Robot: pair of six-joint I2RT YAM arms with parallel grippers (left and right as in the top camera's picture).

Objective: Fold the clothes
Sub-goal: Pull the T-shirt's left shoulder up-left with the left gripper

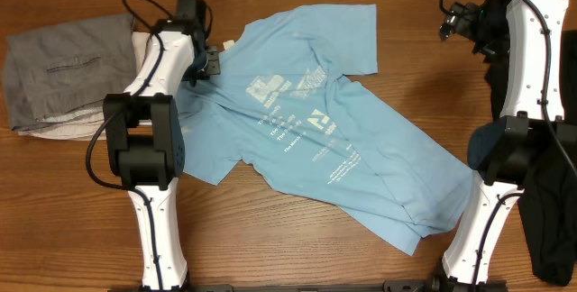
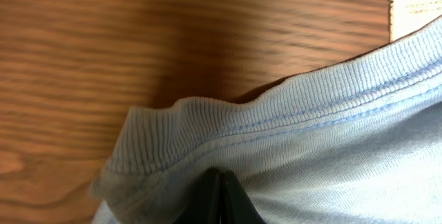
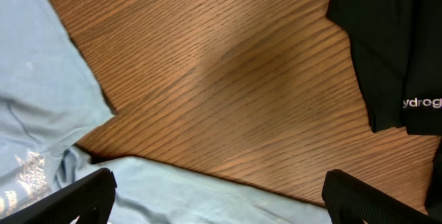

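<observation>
Overhead, the light blue T-shirt point(image 1: 361, 161) lies crumpled, print side up, in the middle of the wooden table point(image 1: 415, 67). The left gripper point(image 2: 219, 182) pinches its ribbed collar point(image 2: 276, 106). The right gripper point(image 3: 219, 179) hangs with fingers spread wide, beside the shirt, holding nothing.

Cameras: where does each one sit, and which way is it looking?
Overhead: above the table, looking straight down on the blue T-shirt, grey clothes, a black garment; left arm and right arm show.
Left wrist: on the left arm, looking close at the T-shirt's ribbed collar; its jaws, shut on the cloth, show at the bottom.
Right wrist: on the right arm, looking down at bare wood, T-shirt and black garment; its open jaws show in the bottom corners.
Shared: all three see the T-shirt.
</observation>
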